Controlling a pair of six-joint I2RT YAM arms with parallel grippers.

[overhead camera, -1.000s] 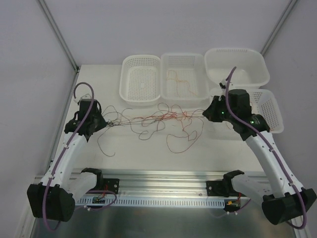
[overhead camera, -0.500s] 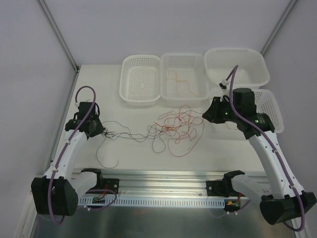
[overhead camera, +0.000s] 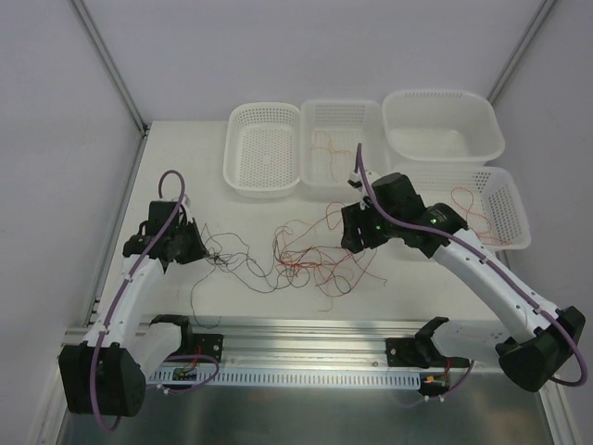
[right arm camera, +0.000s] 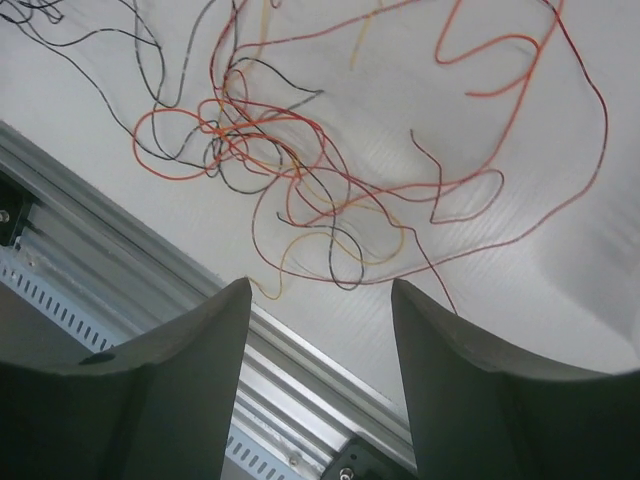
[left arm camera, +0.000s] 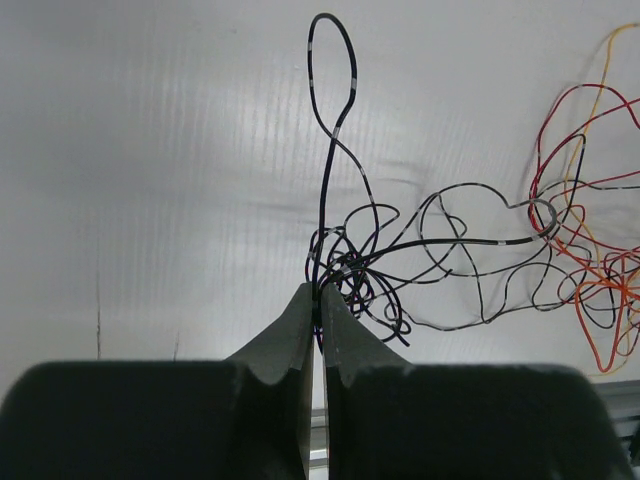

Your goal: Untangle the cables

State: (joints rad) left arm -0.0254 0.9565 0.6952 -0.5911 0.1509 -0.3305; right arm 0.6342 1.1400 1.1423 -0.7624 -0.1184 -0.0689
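The cables lie as a loose tangle (overhead camera: 310, 255) of red, orange and black strands mid-table. A small black clump (overhead camera: 222, 260) trails off to the left. My left gripper (overhead camera: 206, 252) is shut on the black cable (left arm camera: 322, 200), which loops up from its fingertips (left arm camera: 318, 290); red and orange strands (left arm camera: 590, 290) lie to the right. My right gripper (overhead camera: 350, 236) hovers at the tangle's right edge. In the right wrist view it (right arm camera: 320, 283) stands open, nothing between the fingers, and the tangle (right arm camera: 260, 150) lies on the table beyond.
Four white baskets line the back: left (overhead camera: 264, 108), middle (overhead camera: 343, 104) holding an orange strand (overhead camera: 338, 153), a deep tub (overhead camera: 443, 95), and one at right (overhead camera: 508, 176) with a red strand (overhead camera: 460, 197). An aluminium rail (overhead camera: 306, 338) runs along the near edge.
The right gripper opened, let go of the strands and swung left towards the tangle. The stretched cables went slack and bunched together. The left gripper kept its grip and shifted slightly nearer.
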